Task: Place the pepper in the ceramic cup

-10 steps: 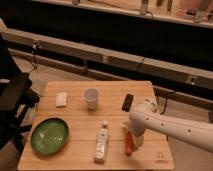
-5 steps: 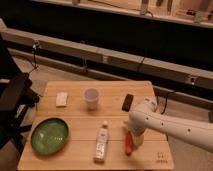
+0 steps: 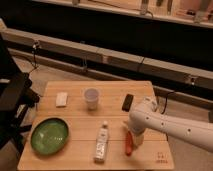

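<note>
The pepper [image 3: 129, 143] is a slim red-orange thing lying on the wooden table [image 3: 75, 112] near the front right. The gripper [image 3: 136, 140] at the end of the white arm reaches in from the right and sits right at the pepper, just to its right and partly over it. The ceramic cup [image 3: 91, 98] is a small pale round cup standing upright in the middle back of the table, well to the left of and behind the gripper.
A clear plastic bottle with a white cap [image 3: 102, 143] lies front centre, left of the pepper. A green round plate [image 3: 49, 135] sits front left. A white block [image 3: 61, 99] lies back left and a black flat object [image 3: 128, 102] back right.
</note>
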